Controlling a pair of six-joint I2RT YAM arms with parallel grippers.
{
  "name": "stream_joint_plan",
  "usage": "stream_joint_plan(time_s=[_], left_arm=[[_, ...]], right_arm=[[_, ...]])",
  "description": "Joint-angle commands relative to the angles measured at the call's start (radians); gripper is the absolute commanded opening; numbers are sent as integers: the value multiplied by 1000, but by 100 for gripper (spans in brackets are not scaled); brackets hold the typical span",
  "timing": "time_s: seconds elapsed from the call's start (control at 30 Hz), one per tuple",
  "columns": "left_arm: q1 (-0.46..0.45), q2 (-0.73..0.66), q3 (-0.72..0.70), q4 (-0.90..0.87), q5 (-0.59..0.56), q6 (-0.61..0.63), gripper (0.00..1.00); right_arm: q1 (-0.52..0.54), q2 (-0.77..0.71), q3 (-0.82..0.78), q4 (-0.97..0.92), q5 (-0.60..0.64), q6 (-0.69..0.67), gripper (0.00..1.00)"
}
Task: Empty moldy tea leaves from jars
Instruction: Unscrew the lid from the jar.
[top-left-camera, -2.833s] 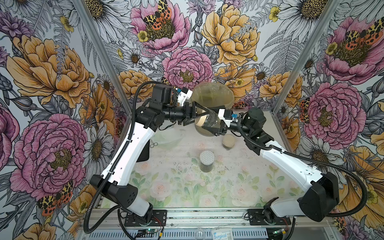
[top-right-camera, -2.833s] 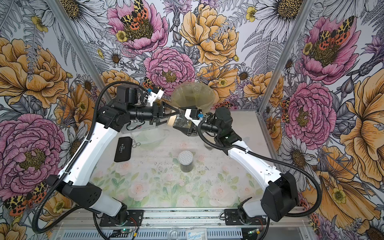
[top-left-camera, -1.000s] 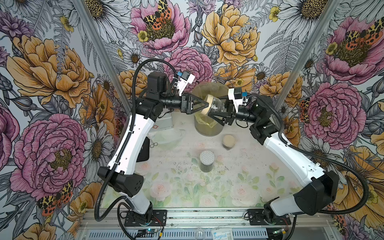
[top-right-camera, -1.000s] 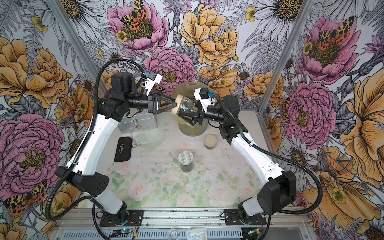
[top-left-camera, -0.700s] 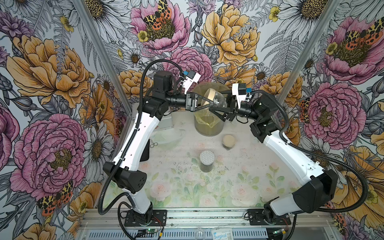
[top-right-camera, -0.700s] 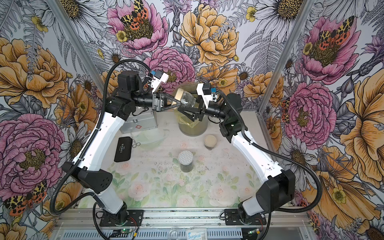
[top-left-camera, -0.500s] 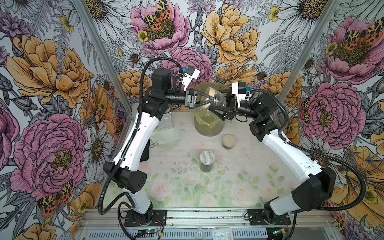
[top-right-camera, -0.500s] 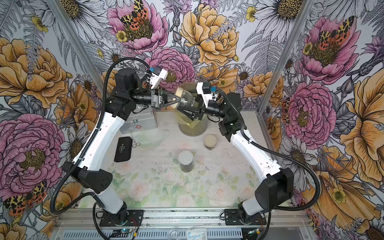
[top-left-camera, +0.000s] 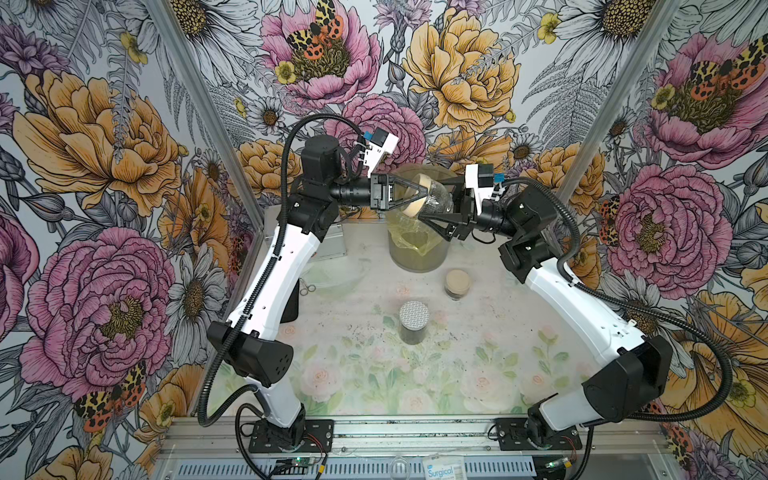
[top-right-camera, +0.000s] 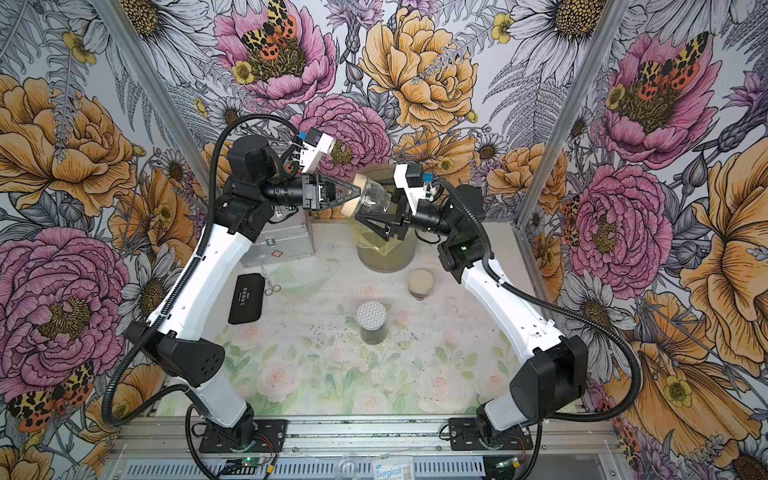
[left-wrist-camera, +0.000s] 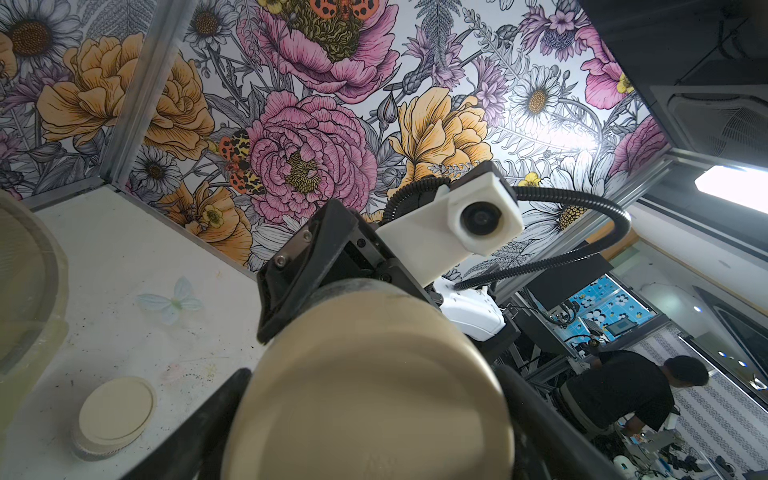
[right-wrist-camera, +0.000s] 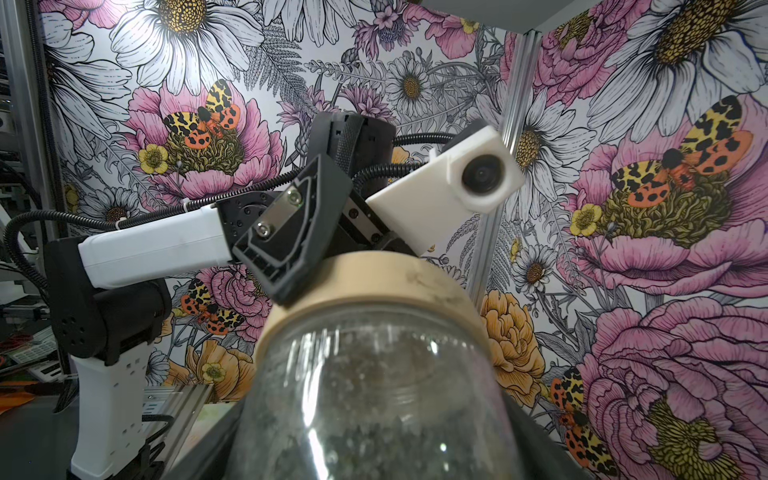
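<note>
Over the bin, my right gripper (top-left-camera: 432, 203) (top-right-camera: 374, 201) (right-wrist-camera: 374, 436) is shut on a clear glass jar (top-left-camera: 437, 198) (top-right-camera: 377, 198) lying on its side. Dark tea leaves (right-wrist-camera: 365, 415) show through its glass. Its tan lid (top-left-camera: 414, 195) (top-right-camera: 352, 195) (left-wrist-camera: 365, 395) points toward my left gripper (top-left-camera: 417, 197) (top-right-camera: 353, 198) (left-wrist-camera: 365, 399), whose fingers (left-wrist-camera: 222, 399) press the lid's rim from both sides. On the table stand a second tan-lidded jar (top-left-camera: 457, 282) (top-right-camera: 420, 282) (left-wrist-camera: 116, 411) and a silver dotted-lid jar (top-left-camera: 413, 318) (top-right-camera: 372, 316) with a dark mass inside.
The big translucent bin (top-left-camera: 417, 257) (top-right-camera: 386, 259) with a yellow bag (top-left-camera: 415, 243) stands at the back under the held jar. A silver metal case (top-right-camera: 282, 245), a black pouch (top-right-camera: 247, 299), small scissors (top-right-camera: 272, 286) and a clear bowl (top-right-camera: 303, 278) sit at the left.
Both arms rose and carried the jar from in front of the bin to above it. My left gripper is still at the lid, its fingers as wide apart as before.
</note>
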Motion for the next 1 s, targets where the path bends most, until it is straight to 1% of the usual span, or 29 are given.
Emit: stream_joint_plan(time_s=[0.0,0.03,0.07,0.1,0.13,0.2,0.27,0.3,0.37,0.47,0.5,0.57,0.6,0.73,0.8,0.97], left_arm=[[-40,-12,47,-74,-41,-59,55],[-44,-6,60,-97,-83,-94,47],[-46,2,77,-136,-136,-133,31],[-46,15,95,-181,-186,-171,19],[-45,26,116,-226,-231,-204,14],[-51,26,108,-256,-302,-254,13],[-71,26,104,-261,-351,-269,15],[-86,35,120,-261,-356,-261,17],[-110,49,151,-261,-363,-244,16],[-111,67,184,-326,-438,-215,2],[-103,73,199,-365,-468,-207,0],[-83,74,194,-396,-507,-223,0],[-76,74,187,-403,-525,-230,0],[-77,73,186,-442,-631,-238,0],[-71,75,191,-467,-689,-242,0],[-64,50,172,-467,-763,-305,0]], right_arm=[[2,-7,27,-3,44,-73,27],[2,-7,27,-14,53,-104,26],[3,-11,21,-24,65,-149,25],[6,-17,4,-23,84,-203,25],[9,-24,-16,-12,110,-247,24],[12,-28,-35,-5,156,-317,22],[13,-15,-24,-32,192,-370,21],[14,-8,-22,-47,209,-406,21],[14,4,-28,-40,251,-438,20],[17,17,-33,-52,293,-489,20],[22,17,-44,-47,319,-515,20],[37,12,-81,-18,380,-588,21],[44,11,-99,-10,407,-646,21],[58,24,-140,38,491,-777,20],[65,28,-169,92,544,-837,18],[103,32,-230,184,650,-1014,13]])
